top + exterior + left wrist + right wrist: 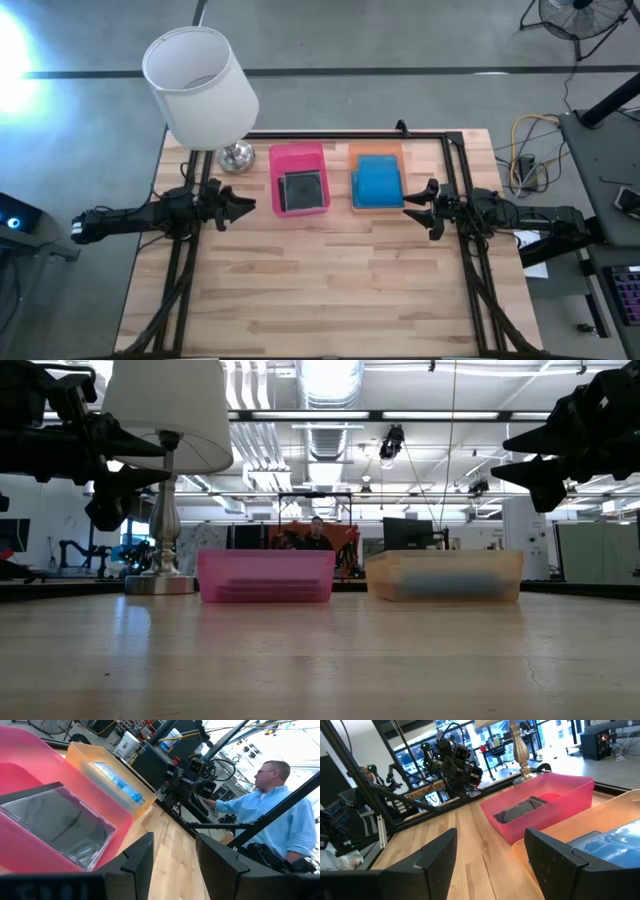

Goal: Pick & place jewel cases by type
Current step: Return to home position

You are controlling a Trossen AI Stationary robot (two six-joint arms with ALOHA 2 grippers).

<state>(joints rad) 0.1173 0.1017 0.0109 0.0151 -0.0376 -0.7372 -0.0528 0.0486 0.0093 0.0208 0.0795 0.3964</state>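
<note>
My pale wooden table (pixel 330 290) stands on grey floor, with a white-shaded lamp (pixel 200 85) at its far left corner and a person (pixel 280 815) in a blue shirt beyond it. I count two trays side by side: the pink tray (pixel 298 150) shows one dark jewel case (pixel 301 190) on top, the orange tray (pixel 375 150) one blue jewel case (pixel 377 182); any beneath I cannot count. My left claw (pixel 238 208) and right claw (pixel 420 208) hang spread, holding nothing, flanking the trays.
</note>
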